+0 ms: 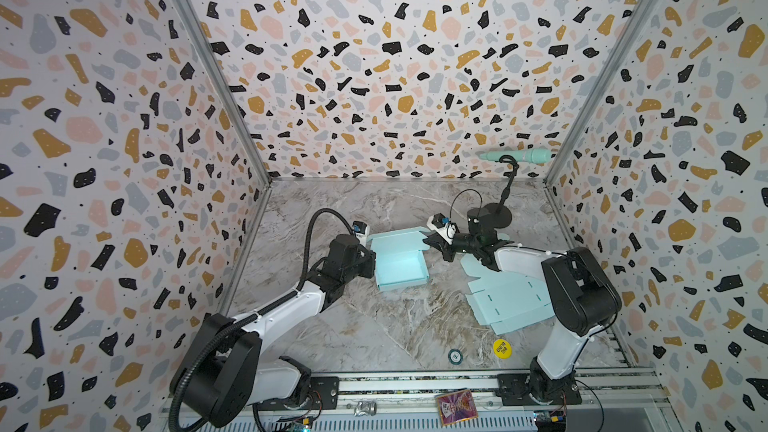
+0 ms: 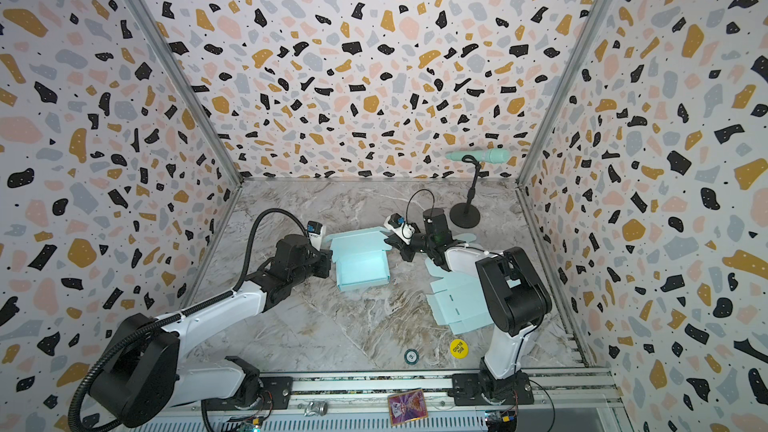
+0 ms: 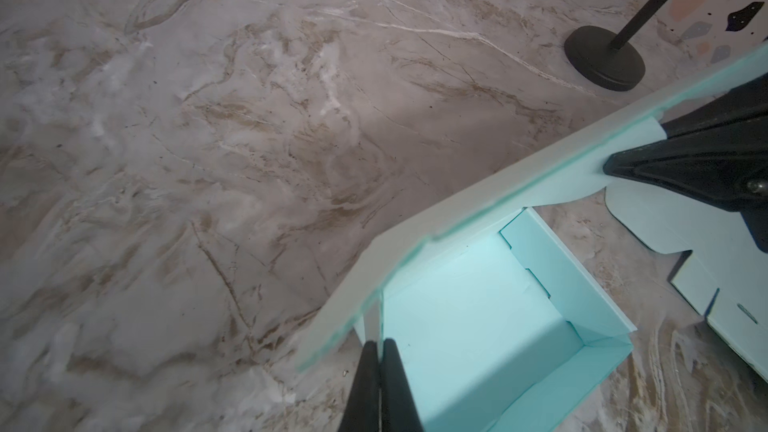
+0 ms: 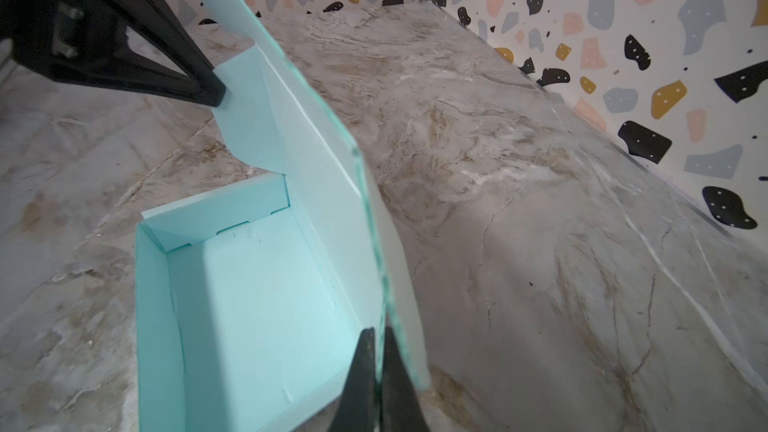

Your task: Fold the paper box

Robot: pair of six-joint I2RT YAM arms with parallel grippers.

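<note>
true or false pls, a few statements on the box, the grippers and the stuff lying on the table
1. The paper box has its lid closed. False: the lid stands open and the empty inside shows.
2. The left gripper and the right gripper each pinch one end of the lid. True.
3. The yellow chip lies inside the box. False: it lies on the table near the front edge.
4. A flat unfolded blank lies to the right of the box. True.
</note>
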